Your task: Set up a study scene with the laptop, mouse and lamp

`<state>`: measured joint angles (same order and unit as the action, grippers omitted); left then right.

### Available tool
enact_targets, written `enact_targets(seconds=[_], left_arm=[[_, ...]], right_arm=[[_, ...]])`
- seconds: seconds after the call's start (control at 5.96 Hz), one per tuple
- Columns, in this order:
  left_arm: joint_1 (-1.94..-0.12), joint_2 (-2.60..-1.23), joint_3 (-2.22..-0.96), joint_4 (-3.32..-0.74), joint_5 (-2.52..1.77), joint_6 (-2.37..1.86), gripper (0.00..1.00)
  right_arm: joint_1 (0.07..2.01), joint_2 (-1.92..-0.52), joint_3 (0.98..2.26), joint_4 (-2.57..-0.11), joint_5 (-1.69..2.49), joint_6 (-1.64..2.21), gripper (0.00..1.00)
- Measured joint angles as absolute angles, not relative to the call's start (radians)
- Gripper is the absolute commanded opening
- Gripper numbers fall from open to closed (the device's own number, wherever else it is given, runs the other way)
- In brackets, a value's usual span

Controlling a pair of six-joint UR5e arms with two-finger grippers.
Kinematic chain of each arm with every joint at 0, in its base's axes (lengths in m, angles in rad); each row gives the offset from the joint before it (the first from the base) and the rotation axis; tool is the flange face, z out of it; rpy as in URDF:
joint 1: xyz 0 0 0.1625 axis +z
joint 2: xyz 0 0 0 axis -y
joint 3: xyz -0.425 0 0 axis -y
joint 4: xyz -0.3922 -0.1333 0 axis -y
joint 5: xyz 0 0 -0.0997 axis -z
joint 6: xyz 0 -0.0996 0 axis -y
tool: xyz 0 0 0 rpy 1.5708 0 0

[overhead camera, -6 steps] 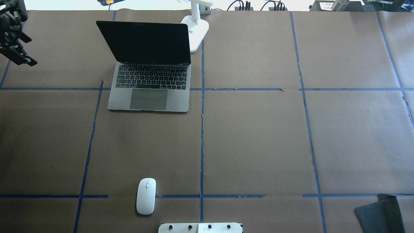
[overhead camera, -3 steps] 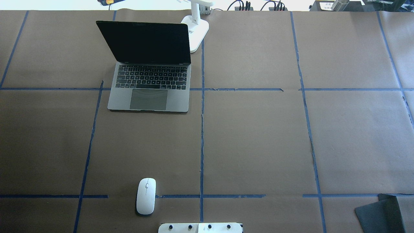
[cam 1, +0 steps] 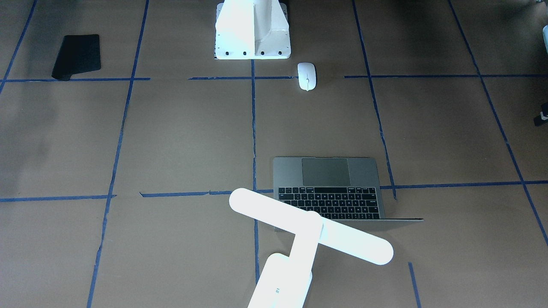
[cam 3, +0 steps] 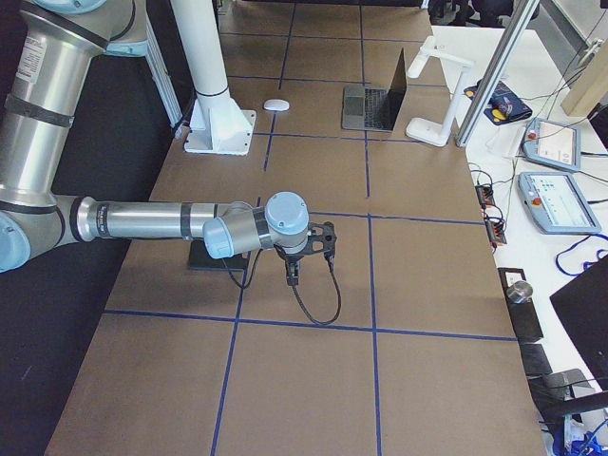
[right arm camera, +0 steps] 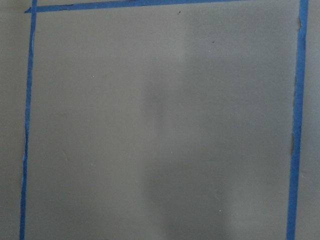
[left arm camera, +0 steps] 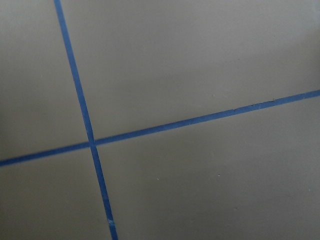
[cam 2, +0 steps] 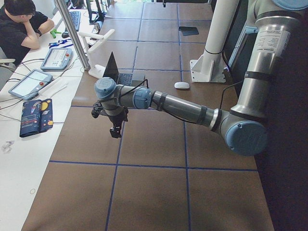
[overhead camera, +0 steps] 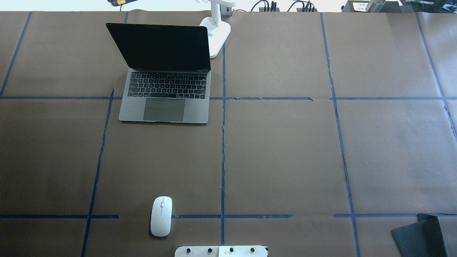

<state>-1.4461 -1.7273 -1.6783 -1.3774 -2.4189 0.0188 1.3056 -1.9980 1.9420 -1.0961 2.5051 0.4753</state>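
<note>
Both arms hang above the taped brown paper of the table (overhead camera: pixel 285 150), well apart from everything in the study scene.

We see the left gripper (cam 2: pixel 115 133) only from the table's end, pointing down over bare paper. Its jaws stand wide open and hold nothing. Its wrist camera shows only paper and a cross of blue tape (left arm camera: pixel 91 143).

Beyond that gripper, farther along the table, the laptop (overhead camera: pixel 164 107) stands open with its screen dark. The lamp (overhead camera: pixel 216 35) rises just past the laptop's far corner, on the side away from the robot. Its bar head (cam 1: pixel 308 224) reaches over the back edge of the keyboard. The mouse (overhead camera: pixel 161 216) lies apart from the laptop. From the gripper it is off toward the robot's side, near the white pedestal (cam 1: pixel 252 30).

The right gripper (cam 3: pixel 293 271) shows mainly from the opposite end of the table, also low over bare paper. Its jaws are likewise wide open. Laptop, lamp and mouse all sit far beyond it, toward the other end of the table. A black mat (overhead camera: pixel 417 233) lies close by on the robot's side of that gripper, partly under the arm.
</note>
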Motion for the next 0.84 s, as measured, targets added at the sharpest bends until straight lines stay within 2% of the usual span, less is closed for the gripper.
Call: enact_targets(seconds=[0.84], left_arm=[[-1.445,-1.709,-1.682,-1.409,-2.431,0.006,1.0]], right_arm=[[0.934,-2.212,1.934,-0.577,2.269,0.957,0.99]])
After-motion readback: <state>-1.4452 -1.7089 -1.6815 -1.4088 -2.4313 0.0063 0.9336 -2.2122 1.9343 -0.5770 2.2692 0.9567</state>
